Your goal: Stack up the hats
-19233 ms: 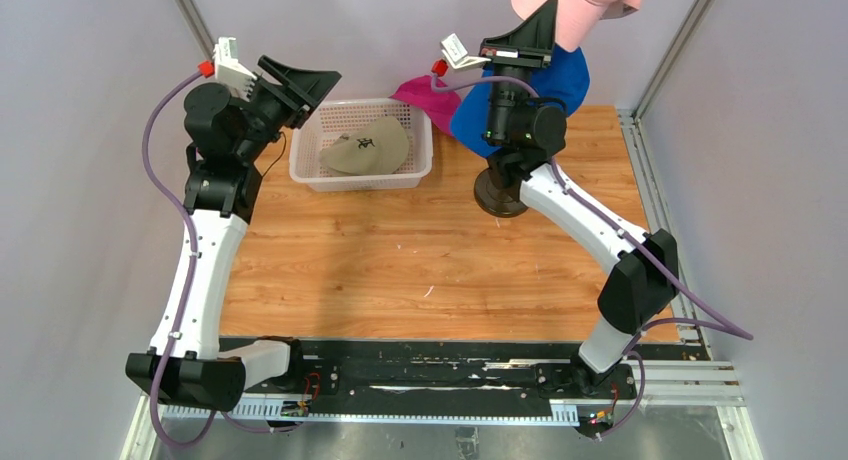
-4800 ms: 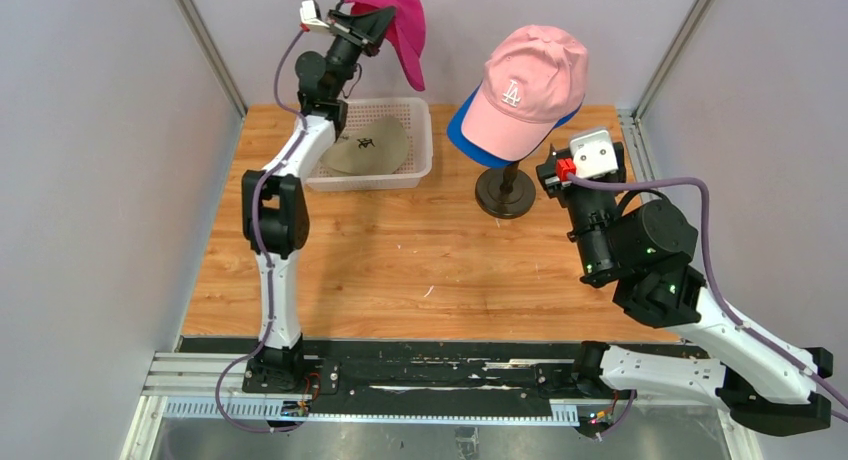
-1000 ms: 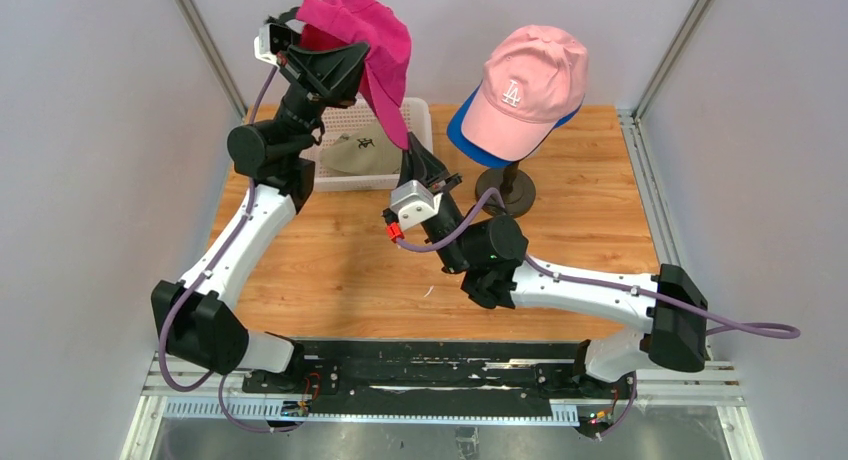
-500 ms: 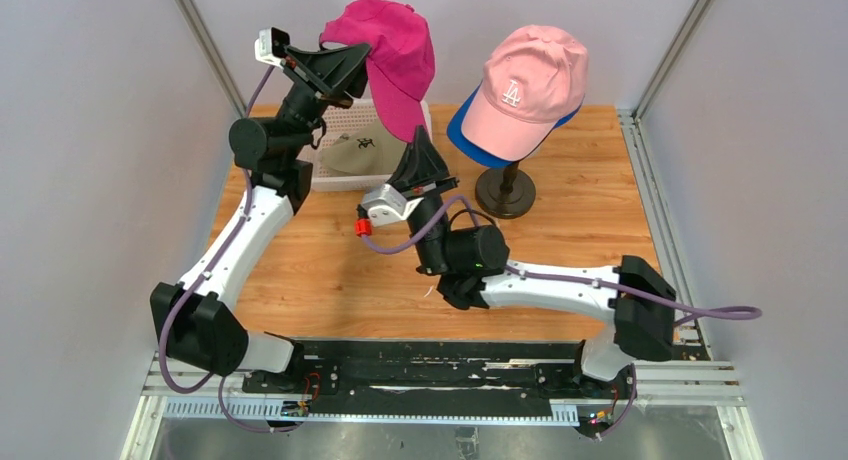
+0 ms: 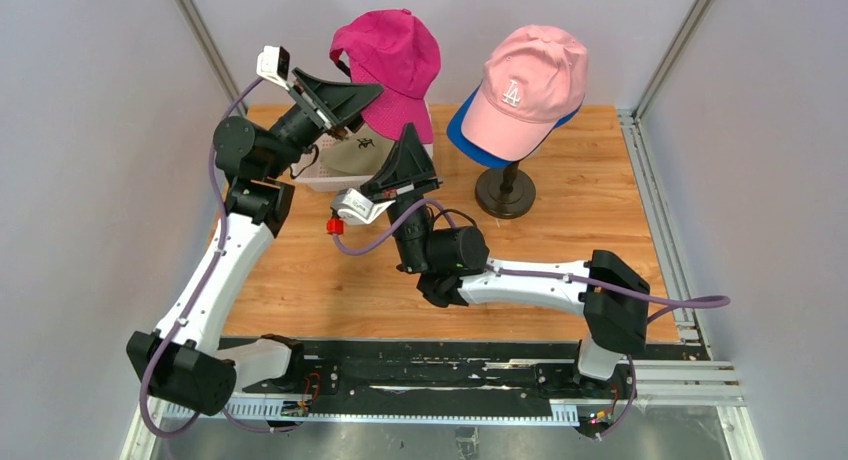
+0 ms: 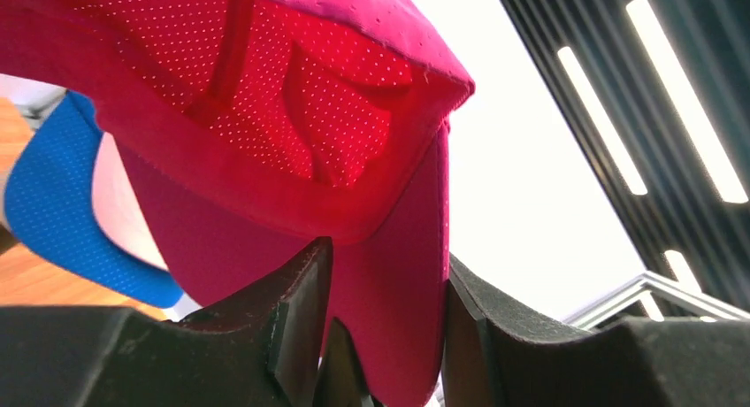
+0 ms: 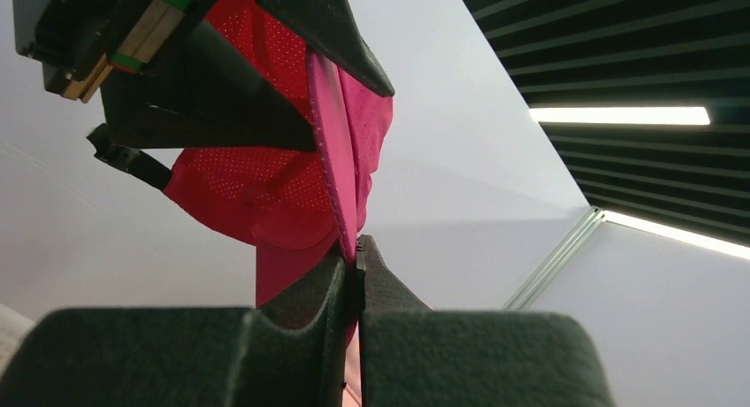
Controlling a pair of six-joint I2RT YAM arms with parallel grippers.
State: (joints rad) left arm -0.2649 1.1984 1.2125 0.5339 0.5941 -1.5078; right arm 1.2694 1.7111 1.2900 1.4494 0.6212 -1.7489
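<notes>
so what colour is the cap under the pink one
Royal blue; the blue cap peeks out below the pink cap, clearest in the top view.

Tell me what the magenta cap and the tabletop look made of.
Magenta cap: fabric, matte; the crown panels look like perforated sports mesh, tiny holes showing from inside, brim smoother. Tabletop: wood or wood-look laminate, plank grain with light sheen; can't tell which.
</notes>
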